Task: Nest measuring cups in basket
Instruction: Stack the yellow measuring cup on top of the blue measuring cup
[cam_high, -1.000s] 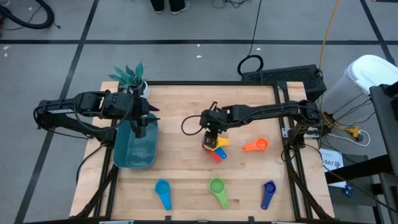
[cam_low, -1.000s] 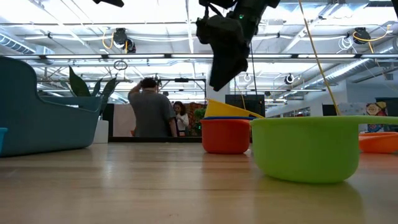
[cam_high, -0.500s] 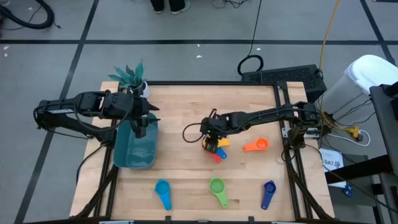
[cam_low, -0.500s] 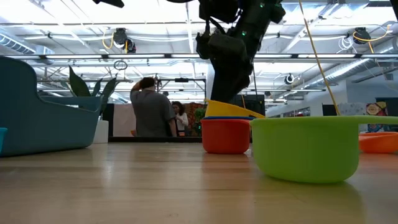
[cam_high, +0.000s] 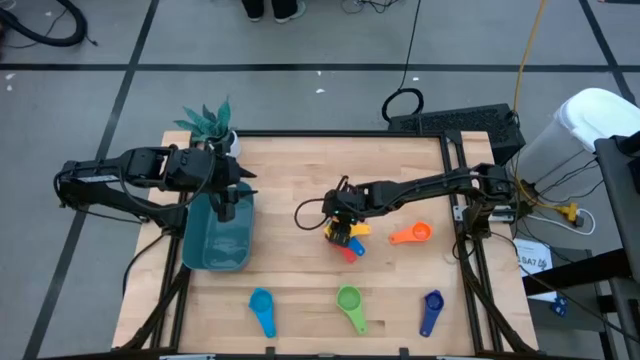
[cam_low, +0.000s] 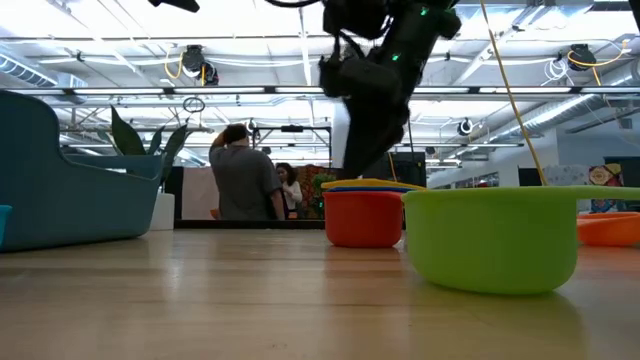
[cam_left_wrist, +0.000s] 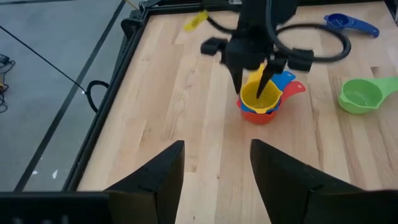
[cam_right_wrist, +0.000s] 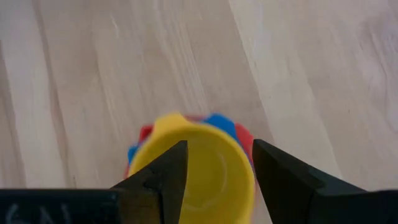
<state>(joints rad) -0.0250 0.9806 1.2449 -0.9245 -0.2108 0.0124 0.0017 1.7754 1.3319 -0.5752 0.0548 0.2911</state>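
The worktop is pale wood planks in a dark metal frame, standing on a grey floor crossed by dark lines. A small white pot holding a teal plant sits at the worktop's far left corner. Just beyond the far right corner lies a black box-like case, with a coiled black cable beside it. A yellow cable runs across the floor to the right, near a white rounded bin. A pair of shoes shows at the far edge of the floor. In the low view, two people stand in the room behind, under ceiling lights.
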